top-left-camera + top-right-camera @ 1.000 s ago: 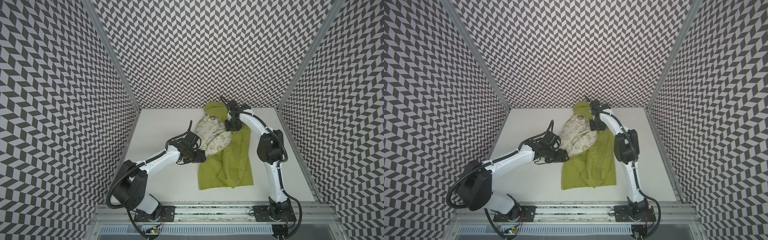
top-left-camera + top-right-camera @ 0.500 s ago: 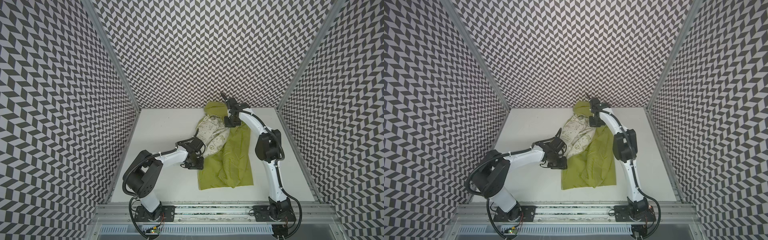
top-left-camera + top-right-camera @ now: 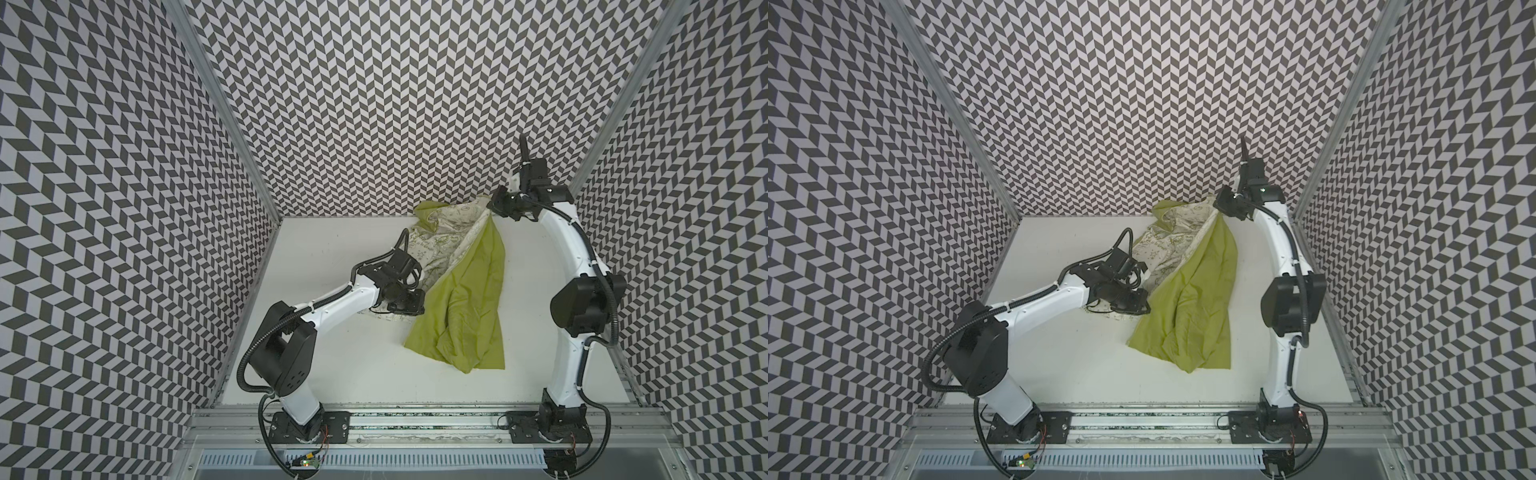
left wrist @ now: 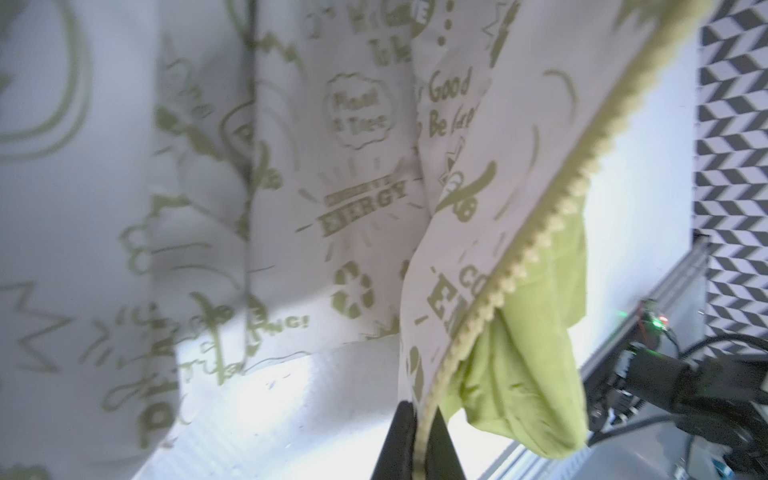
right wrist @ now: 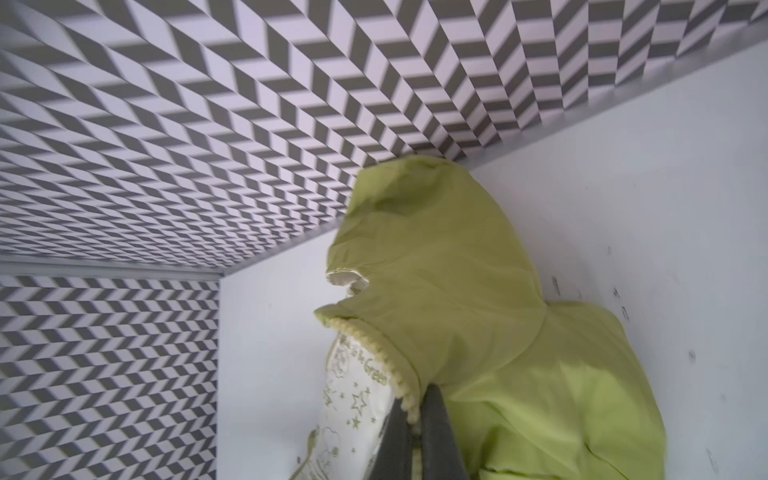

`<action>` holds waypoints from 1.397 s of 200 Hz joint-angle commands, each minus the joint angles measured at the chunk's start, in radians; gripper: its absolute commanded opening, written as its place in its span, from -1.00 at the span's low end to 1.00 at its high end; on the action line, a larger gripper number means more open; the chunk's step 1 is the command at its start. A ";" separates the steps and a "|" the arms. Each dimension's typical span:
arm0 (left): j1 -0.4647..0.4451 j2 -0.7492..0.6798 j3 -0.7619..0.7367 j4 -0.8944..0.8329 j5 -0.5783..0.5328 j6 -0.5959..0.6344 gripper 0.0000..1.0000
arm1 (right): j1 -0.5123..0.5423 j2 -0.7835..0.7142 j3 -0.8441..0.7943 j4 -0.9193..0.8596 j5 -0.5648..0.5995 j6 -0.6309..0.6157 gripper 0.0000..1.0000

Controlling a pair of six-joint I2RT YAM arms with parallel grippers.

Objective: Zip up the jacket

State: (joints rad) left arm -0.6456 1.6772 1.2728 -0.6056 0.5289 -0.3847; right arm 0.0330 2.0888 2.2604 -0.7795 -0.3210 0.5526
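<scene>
Jacket point(image 3: 465, 307) sits open toward the back of the table point(image 3: 332, 353), lining showing, my left gripper point(image 4: 419, 424) and right gripper point(image 5: 415, 415) both clamped on its toothed front edge, zipping not started.

Bright, even light; soft shadows. Top views sharp, edges bowed. Wrist views partly blurred; surface point(image 4: 286, 399) glares.
</scene>
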 commanded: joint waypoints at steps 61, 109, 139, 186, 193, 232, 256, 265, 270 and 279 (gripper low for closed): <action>0.050 0.123 0.089 0.059 0.126 -0.083 -0.89 | 0.039 0.318 0.244 0.183 -0.194 0.269 -0.84; 0.129 0.233 0.193 0.001 0.021 -0.094 -0.21 | 0.039 0.373 0.306 0.075 -0.151 0.195 -0.12; 0.130 0.180 0.207 -0.037 0.001 -0.059 0.24 | 0.040 0.269 0.258 -0.040 -0.063 0.048 -0.03; 0.135 -0.038 0.109 -0.095 -0.164 -0.058 0.49 | 0.039 0.008 0.003 -0.185 0.107 -0.181 0.33; 0.142 -0.075 0.086 -0.103 -0.205 -0.060 0.55 | 0.034 -0.045 -0.084 -0.158 0.085 -0.183 0.53; 0.293 -0.188 -0.036 -0.143 -0.318 -0.091 0.68 | -0.024 -0.334 -0.629 0.223 -0.280 -0.061 1.00; 0.394 -0.167 -0.068 -0.140 -0.333 -0.083 0.70 | 0.047 -0.380 -0.695 0.152 -0.350 -0.104 0.61; 0.421 -0.144 -0.073 -0.129 -0.336 -0.072 0.70 | 0.099 -0.384 -0.699 0.096 -0.349 -0.142 0.21; 0.434 -0.127 -0.071 -0.129 -0.347 -0.070 0.70 | 0.130 -0.385 -0.697 0.058 -0.339 -0.161 0.02; 0.454 -0.090 -0.059 -0.132 -0.356 -0.068 0.70 | 0.191 -0.384 -0.705 0.007 -0.319 -0.184 -0.21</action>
State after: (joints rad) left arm -0.2276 1.5234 1.2098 -0.7101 0.2340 -0.4667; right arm 0.0807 1.7317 1.5616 -0.6979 -0.5728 0.4473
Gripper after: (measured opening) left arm 0.852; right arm 0.528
